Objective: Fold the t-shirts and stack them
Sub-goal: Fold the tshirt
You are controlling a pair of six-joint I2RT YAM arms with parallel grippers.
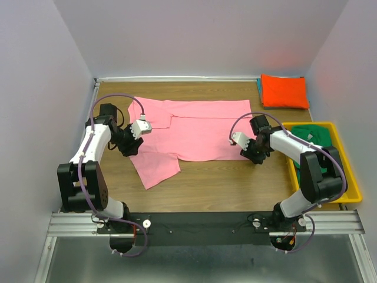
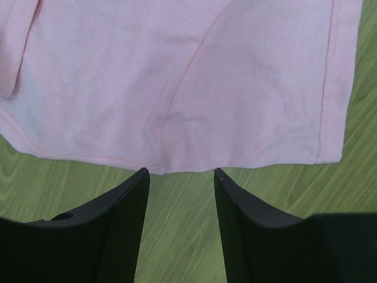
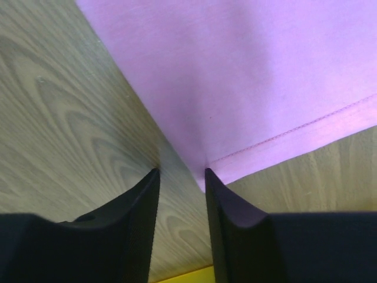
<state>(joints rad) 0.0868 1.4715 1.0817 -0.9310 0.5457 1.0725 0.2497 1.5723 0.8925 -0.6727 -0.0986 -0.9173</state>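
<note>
The left fingers [image 2: 121, 224] and the right fingers [image 3: 132, 227] are spread apart and hold nothing. The left ones hover and the right ones sit low at the edges of the pink t-shirt [image 1: 200, 132], I think to pinch and fold it. It lies flat on the table [image 1: 224, 177] so it folds well; farther off, a green t-shirt [image 1: 312, 137] waits in the yellow bin [image 1: 349, 180], and a folded orange t-shirt [image 1: 284, 90] tops the stack.
</note>
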